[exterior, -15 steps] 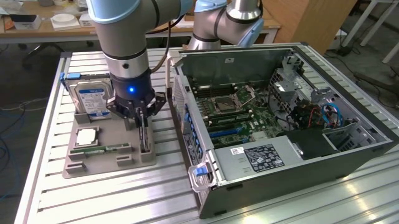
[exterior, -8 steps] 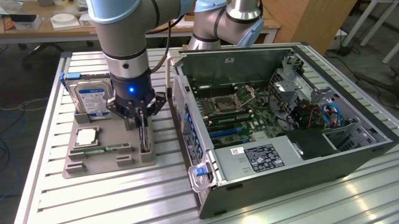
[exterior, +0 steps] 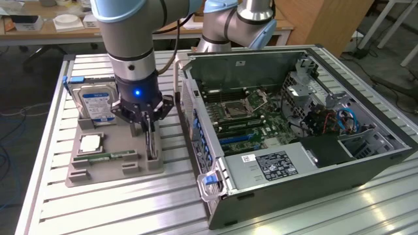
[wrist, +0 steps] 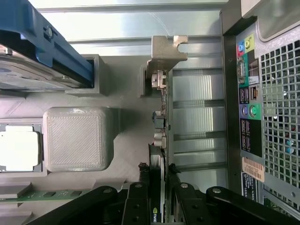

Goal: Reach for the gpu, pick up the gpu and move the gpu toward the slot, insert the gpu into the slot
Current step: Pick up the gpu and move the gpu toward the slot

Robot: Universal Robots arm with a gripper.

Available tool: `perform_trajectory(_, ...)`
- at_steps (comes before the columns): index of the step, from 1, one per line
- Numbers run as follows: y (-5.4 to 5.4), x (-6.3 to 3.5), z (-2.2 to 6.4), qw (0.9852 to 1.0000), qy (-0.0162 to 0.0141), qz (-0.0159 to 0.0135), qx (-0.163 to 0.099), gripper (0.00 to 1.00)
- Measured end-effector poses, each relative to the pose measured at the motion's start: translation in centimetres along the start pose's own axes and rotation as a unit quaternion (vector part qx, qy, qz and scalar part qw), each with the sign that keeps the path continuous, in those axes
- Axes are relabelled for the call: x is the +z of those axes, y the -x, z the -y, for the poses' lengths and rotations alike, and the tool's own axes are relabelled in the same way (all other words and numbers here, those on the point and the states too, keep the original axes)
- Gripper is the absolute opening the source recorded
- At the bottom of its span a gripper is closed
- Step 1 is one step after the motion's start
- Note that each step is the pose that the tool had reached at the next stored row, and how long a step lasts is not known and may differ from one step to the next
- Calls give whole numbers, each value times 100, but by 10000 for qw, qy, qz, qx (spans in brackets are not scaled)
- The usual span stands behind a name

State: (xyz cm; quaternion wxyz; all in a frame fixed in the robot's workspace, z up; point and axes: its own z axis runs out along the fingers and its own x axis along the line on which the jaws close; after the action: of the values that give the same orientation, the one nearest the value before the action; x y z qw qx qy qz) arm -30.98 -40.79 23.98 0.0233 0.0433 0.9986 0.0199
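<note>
Slatted metal bench (exterior: 46, 196) | gpu (exterior: 151, 143) on edge in grey holder tray (exterior: 104, 172) | gripper (exterior: 148, 126) clamped narrowly on gpu | step: pick-up, not yet lifted | slot (exterior: 238, 139) well apart, inside open PC case (exterior: 365, 161) | clearing the tray groove probably needs 1 straight pull.

Exterior view. On table (exterior: 98, 215): holder tray (exterior: 98, 174) at 9 o'clock, open computer case (exterior: 313, 181) at 3 o'clock, just beside it. On tray, around processor (exterior: 91, 143): hard drive (exterior: 97, 103) upright at 12 o'clock; memory stick (exterior: 104, 156) at 6; gpu (exterior: 152, 144) on edge at 3. In case: motherboard (exterior: 255, 122).
</note>
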Motion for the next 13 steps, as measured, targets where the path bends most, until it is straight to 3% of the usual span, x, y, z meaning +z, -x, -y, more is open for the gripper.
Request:
perform_trajectory(8, 4, -80, -3, 10000, 52, -4, 2, 25)
perform_trajectory(13, 5, -110, -5, 9999, 133, -11, 6, 25)
